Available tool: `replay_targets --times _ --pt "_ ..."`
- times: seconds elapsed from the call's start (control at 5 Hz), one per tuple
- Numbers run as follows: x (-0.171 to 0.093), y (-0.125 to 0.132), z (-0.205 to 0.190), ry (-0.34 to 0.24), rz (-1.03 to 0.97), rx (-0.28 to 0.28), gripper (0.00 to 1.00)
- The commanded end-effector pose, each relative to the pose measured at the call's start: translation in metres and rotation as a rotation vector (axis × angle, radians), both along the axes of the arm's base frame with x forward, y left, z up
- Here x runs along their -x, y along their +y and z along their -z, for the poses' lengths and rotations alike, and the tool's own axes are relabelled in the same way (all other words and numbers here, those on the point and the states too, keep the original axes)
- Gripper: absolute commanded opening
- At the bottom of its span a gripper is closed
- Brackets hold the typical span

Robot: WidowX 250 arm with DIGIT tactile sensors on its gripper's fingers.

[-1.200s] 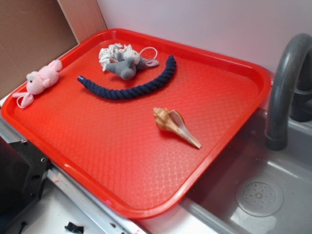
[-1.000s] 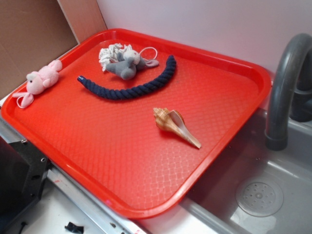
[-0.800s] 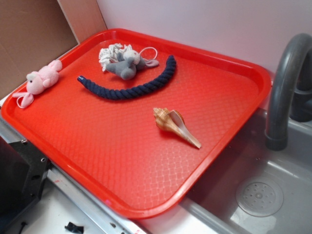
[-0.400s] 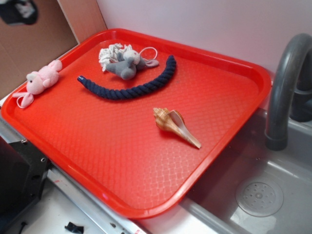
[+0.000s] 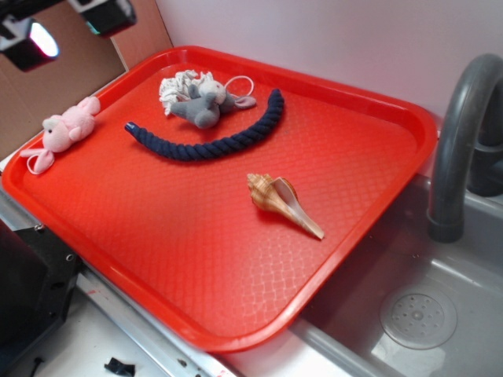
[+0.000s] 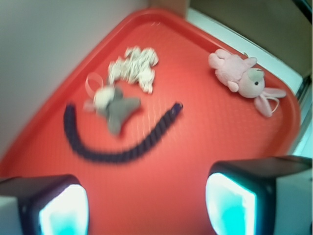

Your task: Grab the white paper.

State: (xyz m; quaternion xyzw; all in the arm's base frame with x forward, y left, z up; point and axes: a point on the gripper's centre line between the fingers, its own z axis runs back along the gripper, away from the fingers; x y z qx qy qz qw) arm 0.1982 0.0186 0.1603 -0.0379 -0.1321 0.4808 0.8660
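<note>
Overhead, gripper (image 6: 146, 203) hangs above the left side of the red tray (image 5: 369, 196), fingers (image 6: 234, 196) spread wide with bare tray between them; nothing held. Paper (image 6: 133, 67), a small off-white ruffled wad, lies at the tray's far-left corner, touching or just beside the grey mouse (image 5: 203, 104) on its right. Mouse's white string loop (image 5: 240, 85) trails off further right. Navy rope (image 5: 208, 141) curves nearer than both, apart from the paper. Pink toy (image 5: 64, 129) sits on the left rim, well apart; shell (image 5: 283, 203) mid-tray, out of the way. Step in hand, as judged: approach, descent already begun. To do it well, centre the open fingers over the wad's left, free side, away from the mouse, and turn the wrist so neither finger lands on grey plush or string. Come down low, since crumpled paper compresses and a shallow pinch could slip. Wrist view is blurred, so exact contact between paper and mouse cannot be told.
</note>
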Motion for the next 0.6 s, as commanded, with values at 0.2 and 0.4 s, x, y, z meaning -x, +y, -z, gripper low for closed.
replay_targets --times 0.2,0.4 --pt "-0.063 0.063 0.066 -0.008 -0.568 0.006 1.0" --pt "-0.078 0.074 0.084 -0.013 -0.575 0.013 1.0"
